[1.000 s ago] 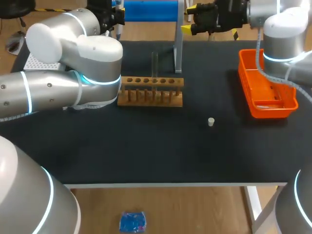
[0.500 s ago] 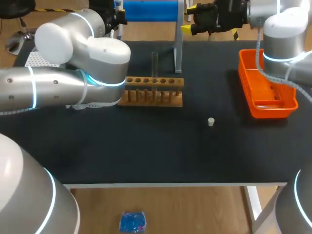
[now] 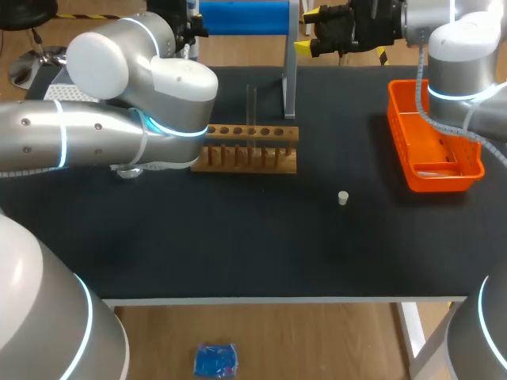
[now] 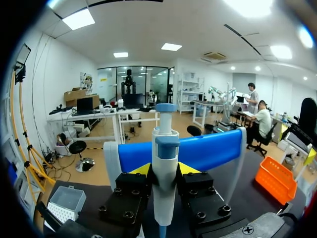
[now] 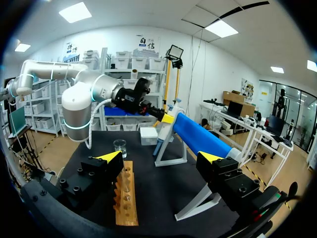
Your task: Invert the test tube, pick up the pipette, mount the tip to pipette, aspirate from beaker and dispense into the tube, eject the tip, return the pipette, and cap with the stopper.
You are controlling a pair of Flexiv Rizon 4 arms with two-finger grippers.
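Left pincer point(image 4: 164, 169) seems clamped on the white-and-blue plastic pipette point(image 4: 165, 148), which stands upright against the blue-barred stand point(image 4: 213, 148). One white tip box point(image 4: 67, 201) sits beside it. Right pincer point(image 5: 160, 157) gapes empty; ahead lie one wooden rack point(image 5: 126, 196) and, beyond it, one clear glass beaker point(image 5: 120, 148). One pale stopper point(image 3: 343, 198) lies well apart on open black tabletop point(image 3: 238, 237).

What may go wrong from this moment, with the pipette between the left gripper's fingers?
The left gripper grips the pipette right against the blue stand; it may catch there when pulled away.
The left arm hangs close to the test tube in the wooden rack; a swing might knock it.
The stopper lies loose on the table; a nudge might roll it.
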